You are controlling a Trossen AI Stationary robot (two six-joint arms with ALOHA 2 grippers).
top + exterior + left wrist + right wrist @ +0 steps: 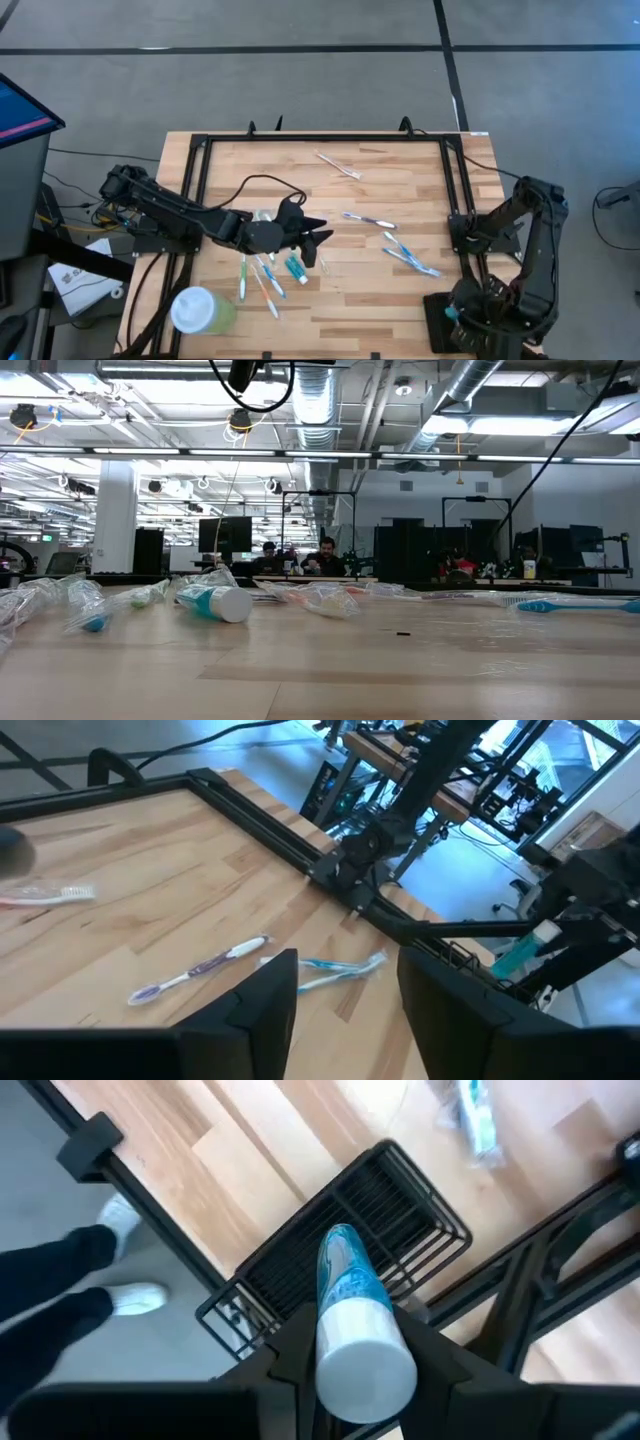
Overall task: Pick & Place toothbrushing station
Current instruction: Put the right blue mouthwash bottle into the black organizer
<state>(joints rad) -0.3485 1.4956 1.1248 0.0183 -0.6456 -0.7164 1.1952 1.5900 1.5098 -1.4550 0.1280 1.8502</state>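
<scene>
The toothbrushing station (pixel 400 1210), a small black holder with a slotted grid top, stands at the table's near right corner (pixel 438 322). My right gripper (pixel 355 1338) hovers over it, pointing down, shut on a teal toothpaste tube (pixel 345 1285) with a white cap. My left gripper (pixel 345 990) reaches to the table's middle (pixel 318 240). It is open with nothing between its fingers, above the loose toothbrushes. My right gripper pinches the toothpaste tube between its two fingers at the white cap end (pixel 365 1350), coming from above. The tube runs along the fingers, cap up, and its teal end (pixel 338 1240) points down at the station's grid top. Whether that end touches the grid I cannot tell.
A pale green cup with a white lid (pixel 200 310) stands at the near left. Toothbrushes (pixel 370 220) (pixel 410 255), wrapped brushes (pixel 262 275) and a small tube (pixel 296 267) lie mid-table. A black frame (pixel 320 138) rims the table. A person's legs (pixel 70 1280) stand beside the station's corner.
</scene>
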